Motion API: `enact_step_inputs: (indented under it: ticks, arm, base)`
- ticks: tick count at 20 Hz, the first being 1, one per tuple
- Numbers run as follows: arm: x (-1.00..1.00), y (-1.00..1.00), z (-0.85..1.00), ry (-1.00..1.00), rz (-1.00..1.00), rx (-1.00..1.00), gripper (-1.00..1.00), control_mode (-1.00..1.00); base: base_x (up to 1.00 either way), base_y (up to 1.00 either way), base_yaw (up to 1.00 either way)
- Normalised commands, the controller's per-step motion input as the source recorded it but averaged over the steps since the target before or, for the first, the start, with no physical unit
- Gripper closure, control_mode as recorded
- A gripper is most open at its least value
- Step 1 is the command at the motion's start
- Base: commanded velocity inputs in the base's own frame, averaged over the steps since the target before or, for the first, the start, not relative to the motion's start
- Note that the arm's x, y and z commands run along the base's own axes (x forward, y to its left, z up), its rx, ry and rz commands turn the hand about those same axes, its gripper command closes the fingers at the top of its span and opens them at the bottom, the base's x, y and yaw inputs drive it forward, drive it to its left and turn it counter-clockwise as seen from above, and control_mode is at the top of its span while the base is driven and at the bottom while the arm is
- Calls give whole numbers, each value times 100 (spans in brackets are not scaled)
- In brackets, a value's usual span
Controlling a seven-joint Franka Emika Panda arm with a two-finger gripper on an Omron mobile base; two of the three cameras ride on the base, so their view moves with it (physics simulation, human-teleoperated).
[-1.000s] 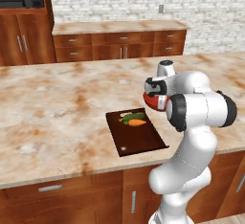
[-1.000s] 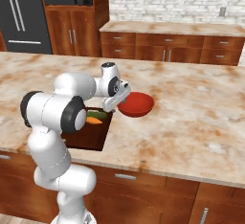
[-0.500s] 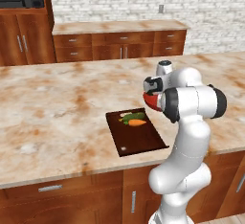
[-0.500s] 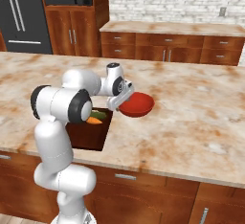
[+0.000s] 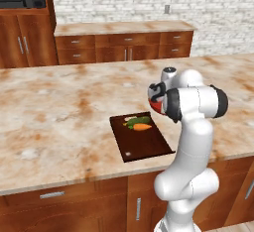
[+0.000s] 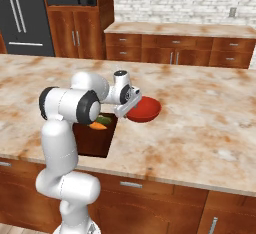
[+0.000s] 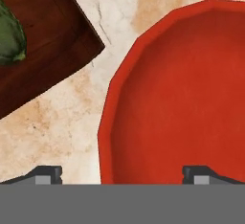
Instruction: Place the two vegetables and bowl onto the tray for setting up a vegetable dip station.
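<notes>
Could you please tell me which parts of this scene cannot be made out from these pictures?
- Bowl: in the left base view the arm covers all but a red sliver; the hand view cuts off its right side.
- Gripper: grip on the bowl rim unclear; only the fingertips show above the bottom edge.
- Tray: left edge hidden behind the arm in the right base view.
- Cucumber and carrot: too small to tell whether they touch.

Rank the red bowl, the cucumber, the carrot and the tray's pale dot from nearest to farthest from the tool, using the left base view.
1. Round red bowl, right at the tool.
2. Short dark green cucumber, on the tray's far end.
3. Small orange carrot, just beside the cucumber; nearly a tie.
4. Pale dot, at the dark brown tray's near end.
</notes>
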Motion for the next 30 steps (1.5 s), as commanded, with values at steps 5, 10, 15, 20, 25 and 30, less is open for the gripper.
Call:
enact_step_inputs:
  ticks: [5, 10, 15, 20, 25, 30]
  arm:
    - [1, 0, -24, -1, 0, 0, -100, -100]
    - [3, 0, -24, 0, 0, 0, -100, -100]
    - [7, 0, -26, 0, 0, 0, -100, -100]
    - [9, 0, -15, 0, 0, 0, 100, -100]
    - [6, 0, 0, 0, 0, 0, 100, -100]
    - [6, -9, 29, -2, 0, 0, 100, -100]
  base:
    - [0, 0, 0]
    - [0, 0, 0]
    - [0, 0, 0]
    - [0, 0, 0]
    - [0, 0, 0]
    - [0, 0, 0]
